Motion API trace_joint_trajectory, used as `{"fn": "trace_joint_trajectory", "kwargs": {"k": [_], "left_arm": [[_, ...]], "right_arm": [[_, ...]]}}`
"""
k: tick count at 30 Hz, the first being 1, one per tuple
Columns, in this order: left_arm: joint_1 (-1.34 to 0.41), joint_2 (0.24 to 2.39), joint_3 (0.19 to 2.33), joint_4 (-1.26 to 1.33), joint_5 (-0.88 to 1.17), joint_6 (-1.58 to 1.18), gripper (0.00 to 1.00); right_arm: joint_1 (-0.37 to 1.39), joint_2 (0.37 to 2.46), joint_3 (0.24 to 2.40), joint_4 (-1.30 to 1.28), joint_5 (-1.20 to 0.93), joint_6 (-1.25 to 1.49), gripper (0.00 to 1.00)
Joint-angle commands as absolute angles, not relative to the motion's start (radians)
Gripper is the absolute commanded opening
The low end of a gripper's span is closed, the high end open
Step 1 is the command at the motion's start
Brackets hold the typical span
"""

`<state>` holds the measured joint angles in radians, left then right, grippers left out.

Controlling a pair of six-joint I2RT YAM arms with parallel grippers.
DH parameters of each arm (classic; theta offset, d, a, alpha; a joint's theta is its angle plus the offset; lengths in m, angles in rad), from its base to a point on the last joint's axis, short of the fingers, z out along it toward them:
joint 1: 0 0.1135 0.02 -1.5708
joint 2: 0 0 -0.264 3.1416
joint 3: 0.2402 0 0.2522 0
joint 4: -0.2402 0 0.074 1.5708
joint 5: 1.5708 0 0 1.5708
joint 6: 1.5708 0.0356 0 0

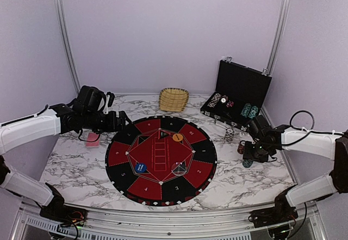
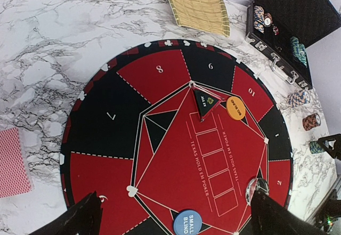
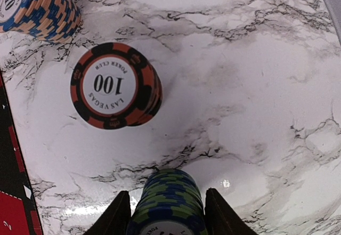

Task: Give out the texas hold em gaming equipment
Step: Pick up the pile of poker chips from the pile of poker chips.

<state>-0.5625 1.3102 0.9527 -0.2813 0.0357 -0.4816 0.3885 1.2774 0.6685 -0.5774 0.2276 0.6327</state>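
My right gripper [image 3: 167, 213] sits low at the right of the table, its fingers against both sides of a blue-and-green chip stack [image 3: 169, 195] that stands on the marble; that stack shows as teal [image 1: 247, 163] from above. A black-and-orange "100" chip stack [image 3: 109, 86] and a blue-and-peach "10" stack [image 3: 37, 6] stand beyond it. My left gripper [image 2: 176, 211] hovers wide open over the mat's left half with nothing between its fingers. On the mat lie a blue "small blind" button [image 2: 187, 223], an orange button [image 2: 236, 107] and a clear disc [image 2: 257, 187]. A red-backed card [image 2: 11, 163] lies left of the mat.
The round black-and-red numbered mat [image 1: 130, 142] fills the middle. An open black case [image 1: 239, 90] holding more chips stands at the back right. A wicker basket [image 1: 174, 99] sits at the back centre. A black "all in" triangle [image 2: 205, 102] lies near the orange button.
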Motion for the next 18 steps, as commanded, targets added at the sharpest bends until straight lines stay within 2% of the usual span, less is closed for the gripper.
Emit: {"fn": "trace_joint_trajectory", "kwargs": {"k": [1,18], "left_arm": [[-0.557,1.303,0.965,-0.270,0.032,-0.462,0.99],[-0.555,1.296,0.957,-0.270,0.028,-0.459,0.99]], "right_arm": [[0.383,1.280,0.668,-0.577,0.243,0.646,0.46],[0.382,1.273,0.677,-0.592,0.253,0.646,0.41]]}}
